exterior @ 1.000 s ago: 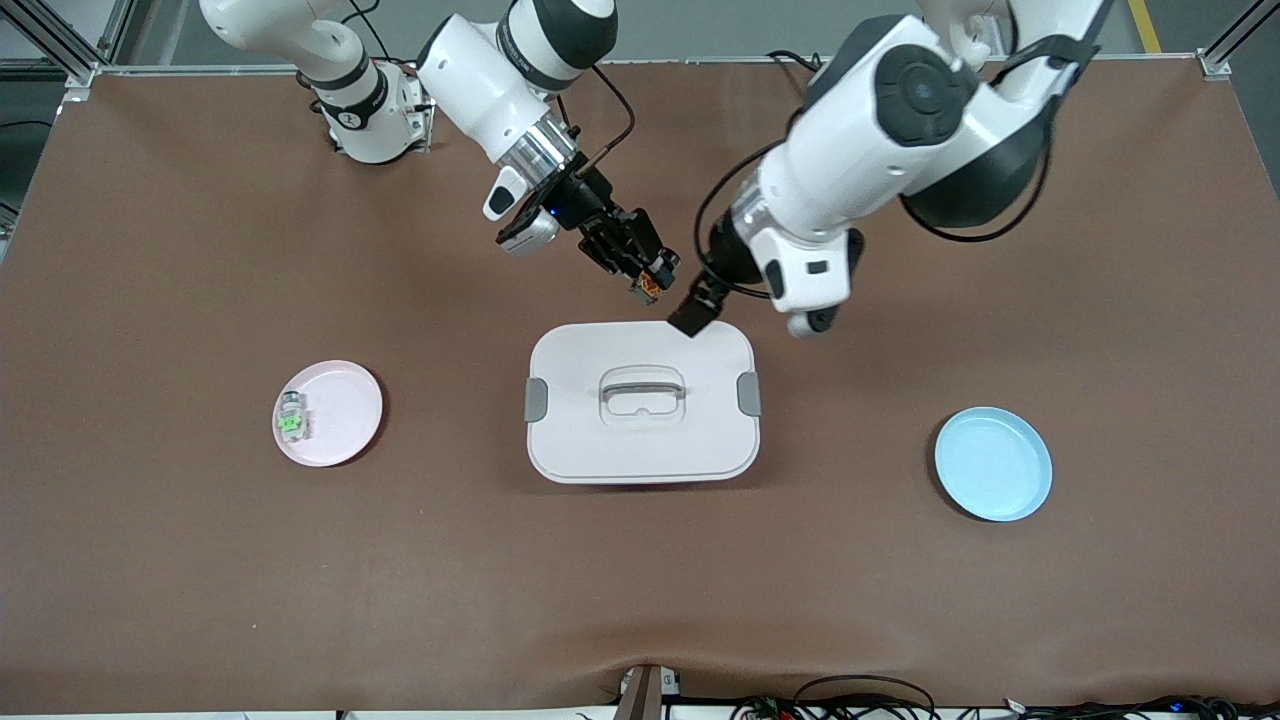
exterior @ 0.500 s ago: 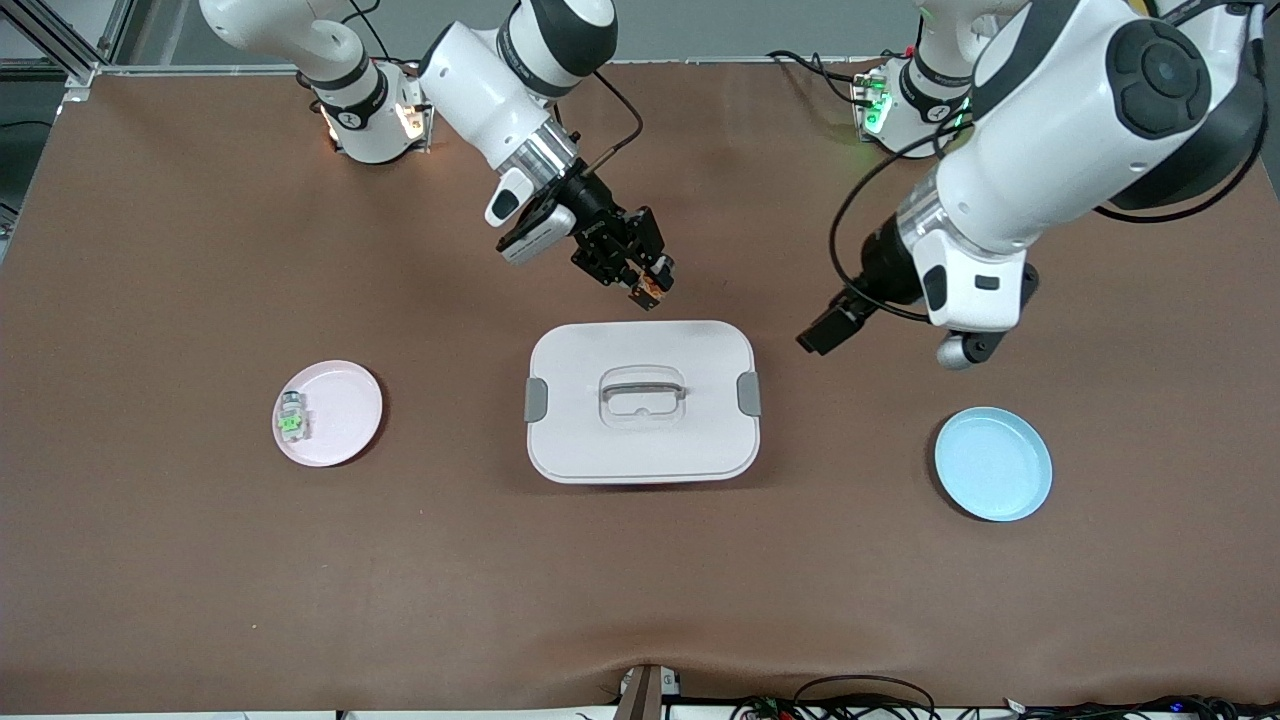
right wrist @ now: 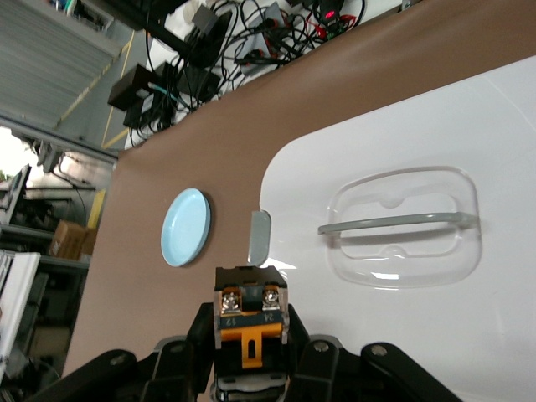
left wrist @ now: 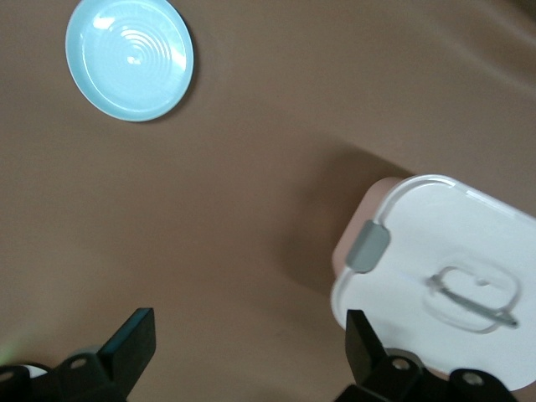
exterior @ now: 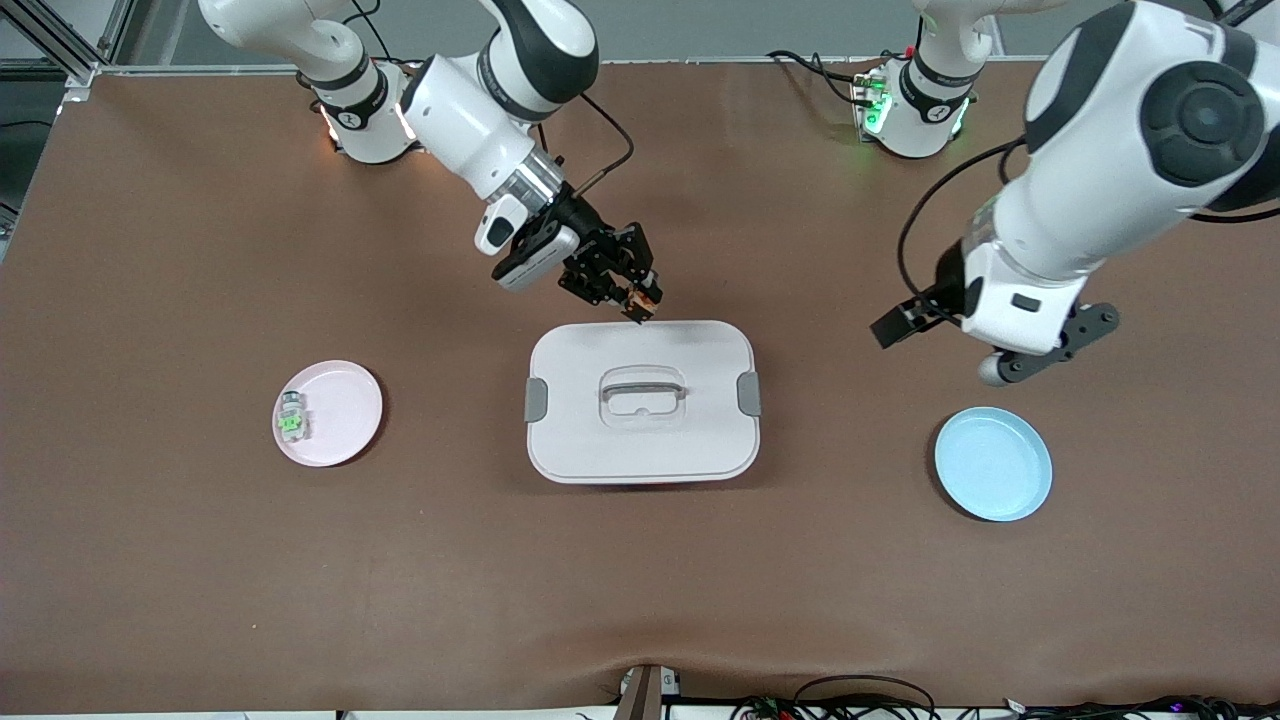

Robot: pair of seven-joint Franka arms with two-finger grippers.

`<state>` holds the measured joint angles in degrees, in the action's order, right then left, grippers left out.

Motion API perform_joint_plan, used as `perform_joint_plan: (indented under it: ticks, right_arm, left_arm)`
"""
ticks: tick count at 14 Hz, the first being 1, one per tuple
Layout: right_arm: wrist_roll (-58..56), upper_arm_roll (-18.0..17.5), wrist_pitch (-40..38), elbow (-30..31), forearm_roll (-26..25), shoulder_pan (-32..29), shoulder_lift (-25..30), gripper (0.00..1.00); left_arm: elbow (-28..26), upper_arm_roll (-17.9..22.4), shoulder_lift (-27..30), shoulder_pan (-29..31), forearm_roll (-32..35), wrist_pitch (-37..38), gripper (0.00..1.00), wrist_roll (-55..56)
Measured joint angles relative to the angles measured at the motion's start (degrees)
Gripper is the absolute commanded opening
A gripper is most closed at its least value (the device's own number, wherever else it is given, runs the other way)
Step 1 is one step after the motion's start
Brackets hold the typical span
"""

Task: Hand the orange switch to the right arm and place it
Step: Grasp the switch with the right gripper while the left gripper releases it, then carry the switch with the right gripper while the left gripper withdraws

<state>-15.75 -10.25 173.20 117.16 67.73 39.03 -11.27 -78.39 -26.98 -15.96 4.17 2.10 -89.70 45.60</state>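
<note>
From the front camera, the right gripper (exterior: 632, 296) hangs over the table just above the edge of the white lidded box (exterior: 642, 400) that lies toward the robots' bases, its fingers pinching the orange switch (exterior: 641, 300). The left gripper (exterior: 893, 325) is up over bare table between the box and the blue plate (exterior: 993, 463); its fingers are hard to read from here. A pink plate (exterior: 340, 410) toward the right arm's end carries a pale switch with a green top (exterior: 291, 418).

In the left wrist view, the two black fingers (left wrist: 130, 343) stand wide apart with nothing between them, above brown table; the blue plate (left wrist: 130, 57) and a corner of the box (left wrist: 435, 268) show below.

In the right wrist view, the orange switch (right wrist: 249, 322) sits clamped between the gripper's fingers (right wrist: 194, 339), with the box's lid handle (right wrist: 400, 223) and the blue plate (right wrist: 184, 226) below.
</note>
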Motion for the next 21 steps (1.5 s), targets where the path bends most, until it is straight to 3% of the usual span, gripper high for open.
perform_joint_plan:
  ticks: [4, 8, 14, 17, 21]
  right_arm:
    - [-8.0, 0.2, -2.4, 2.0, 0.0, -2.6, -0.3, 0.00]
    - [-16.3, 0.2, -5.4, 3.5, 0.0, -5.1, -0.9, 0.00]
    - [-19.8, 0.5, -19.8, 3.4, -0.6, -12.6, -0.7, 0.00]
    - [-19.3, 0.6, -24.5, 3.1, -6.6, -16.1, -0.6, 0.00]
    - [-11.5, 0.7, -32.9, -0.3, -20.3, -20.2, -0.5, 0.00]
  left_arm:
    - [0.0, 0.1, 1.9, 5.2, 0.6, 4.4, 1.00, -12.8]
    - [0.0, 0.2, 2.4, 8.3, 6.1, 5.0, 1.00, -24.2]
    - [0.1, 0.2, 3.0, 13.1, 7.5, 5.1, 1.00, -35.5]
    - [0.1, 0.1, 4.1, 14.4, 7.5, 5.2, 1.00, -39.0]
    - [0.1, 0.1, 5.6, 14.4, 7.5, 5.3, 1.00, -39.7]
